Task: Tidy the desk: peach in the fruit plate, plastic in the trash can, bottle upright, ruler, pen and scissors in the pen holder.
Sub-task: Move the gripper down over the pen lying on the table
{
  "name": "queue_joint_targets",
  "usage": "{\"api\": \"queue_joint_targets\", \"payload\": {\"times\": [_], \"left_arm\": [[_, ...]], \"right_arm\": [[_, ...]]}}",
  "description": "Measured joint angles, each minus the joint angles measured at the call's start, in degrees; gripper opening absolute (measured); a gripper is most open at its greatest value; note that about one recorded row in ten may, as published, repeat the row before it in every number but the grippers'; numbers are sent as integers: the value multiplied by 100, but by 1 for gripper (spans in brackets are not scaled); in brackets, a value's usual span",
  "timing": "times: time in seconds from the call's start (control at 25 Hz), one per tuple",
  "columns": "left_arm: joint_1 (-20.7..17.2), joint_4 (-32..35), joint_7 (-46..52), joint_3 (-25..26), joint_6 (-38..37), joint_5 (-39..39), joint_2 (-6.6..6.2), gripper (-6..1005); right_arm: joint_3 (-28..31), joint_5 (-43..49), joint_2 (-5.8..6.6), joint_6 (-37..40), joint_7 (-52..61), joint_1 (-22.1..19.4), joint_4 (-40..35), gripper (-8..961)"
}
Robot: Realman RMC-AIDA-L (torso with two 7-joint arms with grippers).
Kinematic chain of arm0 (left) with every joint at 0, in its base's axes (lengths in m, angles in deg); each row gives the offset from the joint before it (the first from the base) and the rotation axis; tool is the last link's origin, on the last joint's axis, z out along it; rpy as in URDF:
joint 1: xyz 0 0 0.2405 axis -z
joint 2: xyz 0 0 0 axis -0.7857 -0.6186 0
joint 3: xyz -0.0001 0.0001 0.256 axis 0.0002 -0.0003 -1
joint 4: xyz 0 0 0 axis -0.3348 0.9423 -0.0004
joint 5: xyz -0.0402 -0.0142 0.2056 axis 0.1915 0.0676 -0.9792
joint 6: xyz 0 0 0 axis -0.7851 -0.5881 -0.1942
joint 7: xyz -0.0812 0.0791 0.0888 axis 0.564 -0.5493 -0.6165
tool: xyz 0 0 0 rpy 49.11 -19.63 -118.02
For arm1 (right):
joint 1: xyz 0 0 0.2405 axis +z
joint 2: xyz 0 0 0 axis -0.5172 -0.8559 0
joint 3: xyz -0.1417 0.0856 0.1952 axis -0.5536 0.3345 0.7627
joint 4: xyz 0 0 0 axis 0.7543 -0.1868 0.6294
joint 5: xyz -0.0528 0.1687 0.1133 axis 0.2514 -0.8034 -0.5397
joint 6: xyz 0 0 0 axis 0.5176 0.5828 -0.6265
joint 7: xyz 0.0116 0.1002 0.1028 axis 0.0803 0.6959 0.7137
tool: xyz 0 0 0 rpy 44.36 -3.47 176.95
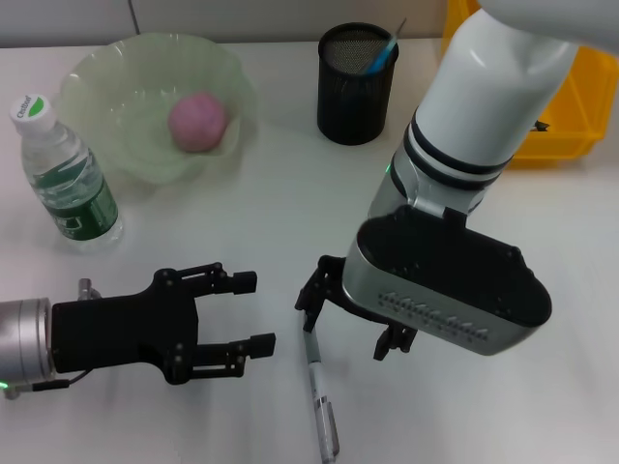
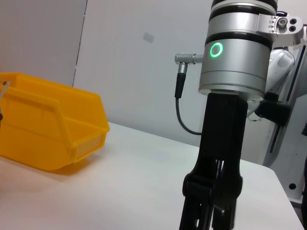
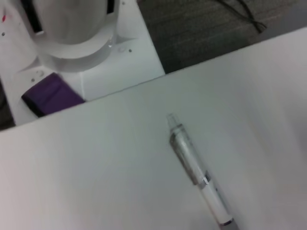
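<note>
The pen [image 1: 320,396] lay flat on the white desk [image 1: 280,184] near the robot, its far end just under the right gripper [image 1: 350,319], whose black jaws stood spread apart with the pen's tip under the left one but not gripped, as far as the head view showed. In the right wrist view the pen [image 3: 197,172] appeared as a slim cylinder with a silvery clear barrel and a white section, lying alone on the smooth matte surface. The left gripper [image 1: 247,314] hovered just to the left of the pen, its jaws open and holding nothing. On the far left sat the fruit plate [image 1: 145,97], a translucent pale green bowl with a wavy rim, with the round pink peach [image 1: 198,122] inside it. Nearer on the left, beside the plate, the clear plastic bottle [image 1: 66,174] stood upright, with a green label and white cap. The pen holder [image 1: 356,83], a black mesh cylinder, stood at the far middle with a blue and white item sticking out of it. A glossy yellow plastic bin [image 1: 561,106] was at the far right.
</note>
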Motion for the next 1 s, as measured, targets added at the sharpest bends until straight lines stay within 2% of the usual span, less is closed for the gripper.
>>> {"api": "queue_joint_targets", "payload": {"times": [0.16, 0.4, 0.52, 0.56, 0.84, 1.0], "left_arm": [[27, 27, 1, 39, -6, 36, -20, 782], [39, 161, 19, 179, -75, 58, -43, 782], [50, 174, 52, 248, -115, 61, -77, 782], [55, 174, 79, 255, -141, 63, -83, 782], [53, 177, 154, 274, -206, 76, -85, 782], [59, 162, 107, 252, -224, 86, -37, 782]], "right_arm": [[353, -43, 1, 210, 539, -156, -172, 777], [1500, -433, 9, 471, 1140, -925, -813, 776], [2129, -641, 19, 693, 1417, -1260, -855, 776], [2129, -641, 19, 693, 1417, -1260, -855, 776], [3255, -1139, 59, 707, 1456, -1794, -268, 776], [4216, -1475, 74, 709, 1199, -2104, 389, 776]]}}
